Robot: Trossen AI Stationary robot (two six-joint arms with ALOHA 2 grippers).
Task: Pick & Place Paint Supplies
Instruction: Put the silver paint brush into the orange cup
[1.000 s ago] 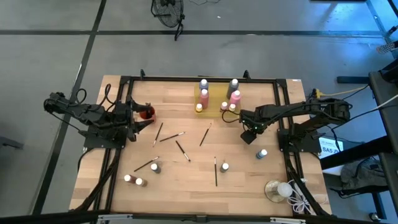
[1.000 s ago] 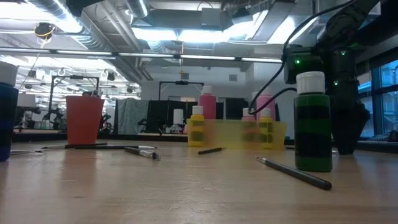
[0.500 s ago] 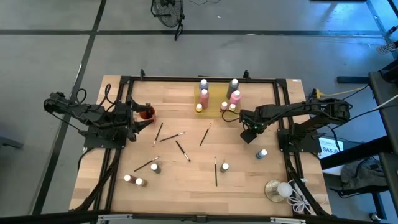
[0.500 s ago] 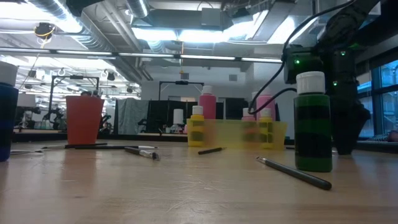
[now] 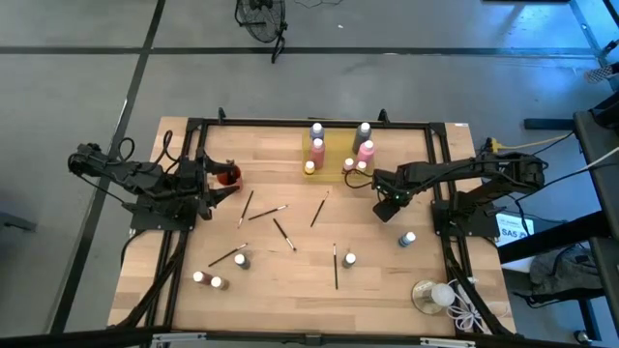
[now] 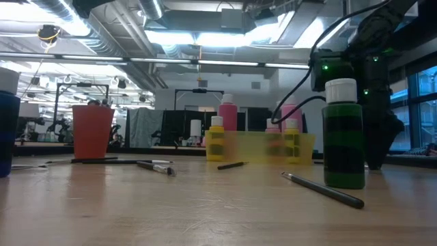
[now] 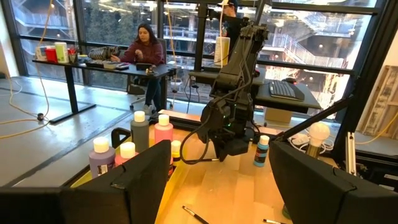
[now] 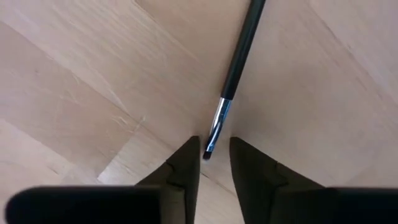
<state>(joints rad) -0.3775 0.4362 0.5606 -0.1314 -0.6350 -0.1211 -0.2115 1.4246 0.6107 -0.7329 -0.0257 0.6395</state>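
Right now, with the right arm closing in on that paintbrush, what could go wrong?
1. The right tool straddles only the metal tip end of the paintbrush; pinched there, the long handle may swing or slip out.
2. The fingers sit close to the wooden table and could scrape it.
3. In the high view, the yellow tray with its bottles lies close by; a swinging handle might knock one.

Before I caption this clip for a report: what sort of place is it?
Likely an open office or lab: a person at a desk, big windows, exposed ceiling ducts.
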